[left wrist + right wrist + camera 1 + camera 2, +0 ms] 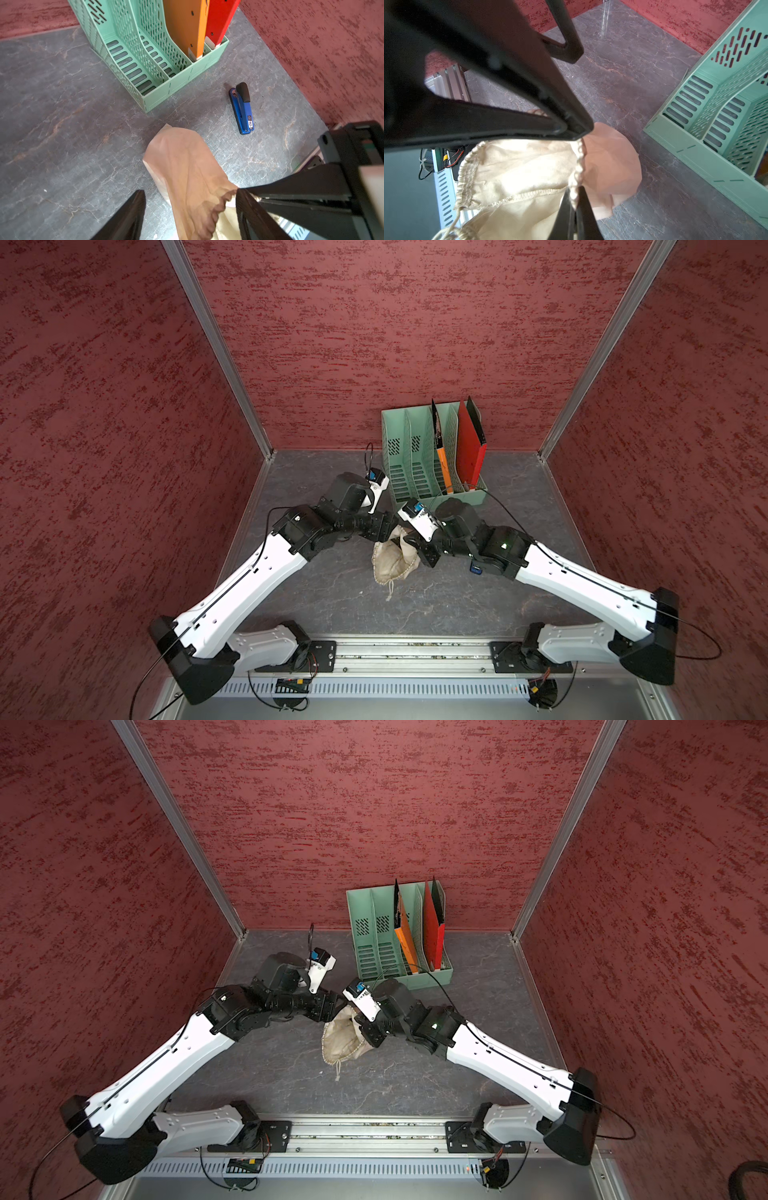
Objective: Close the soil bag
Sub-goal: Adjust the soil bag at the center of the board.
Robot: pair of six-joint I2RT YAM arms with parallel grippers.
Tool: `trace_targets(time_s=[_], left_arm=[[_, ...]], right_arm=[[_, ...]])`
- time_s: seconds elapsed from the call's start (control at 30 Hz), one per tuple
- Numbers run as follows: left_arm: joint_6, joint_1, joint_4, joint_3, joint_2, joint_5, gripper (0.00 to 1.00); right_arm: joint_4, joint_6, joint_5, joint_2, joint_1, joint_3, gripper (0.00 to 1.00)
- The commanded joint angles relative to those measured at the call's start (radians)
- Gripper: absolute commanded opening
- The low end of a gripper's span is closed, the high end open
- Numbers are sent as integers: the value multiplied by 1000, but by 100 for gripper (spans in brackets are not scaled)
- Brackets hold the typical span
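In both top views the black ends of both grippers show at the mouth of the soil bag (392, 560), and most of the bag is in plain view. The bag sits mid-table (332, 593), just near of the green file rack (388, 448), between the two arms. One knotted cord (390, 589) trails from it toward the near edge.

The wrist views show more. The right gripper (574, 193) is clenched on the gathered hem of the bag's mouth. The left gripper (189, 191) is released, its jaws spread wide. One finger (579, 131) sits at the hem and the other (569, 52) is well clear. The mouth gapes, showing cream lining and a stitched seam. What the bag holds cannot be made out.

One blue stapler (242, 110) lies right of the bag. In a top view only a blue sliver (476, 569) of it shows under the right arm. It carries a small white label, too small to read.

There is one rack with four slots. The two left slots show only their slatted floors. The other two hold an orange folder (444, 466) and a red folder (469, 452). Black edges show beside each, and I cannot tell whether these are separate folders.
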Motion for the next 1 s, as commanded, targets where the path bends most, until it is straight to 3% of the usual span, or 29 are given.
trace_targets(time_s=[0.0, 0.13, 0.27, 0.63, 0.77, 0.83, 0.9, 0.93, 0.97], left_arm=[[177, 24, 6, -45, -54, 123, 72], [270, 46, 84, -102, -113, 209, 76], [371, 61, 27, -60, -52, 240, 76], [607, 62, -11, 44, 101, 204, 75], [637, 66, -6, 75, 127, 193, 69], [651, 66, -19, 88, 140, 193, 64], [667, 66, -45, 104, 155, 203, 51], [672, 66, -63, 113, 164, 218, 37], [673, 65, -77, 124, 170, 231, 13]], right_arm=[[13, -11, -25, -4, -13, 30, 0], [5, -7, -33, -5, -14, 32, 0], [1, 0, -43, -13, -14, 27, 0], [0, 28, -39, -24, -14, 17, 0], [-1, 34, -36, -25, -14, 17, 0], [-1, 37, -30, -29, -14, 12, 0], [1, 41, -25, -34, -13, 8, 0], [1, 46, -23, -36, -14, 6, 0], [2, 51, -18, -37, -14, 3, 0]])
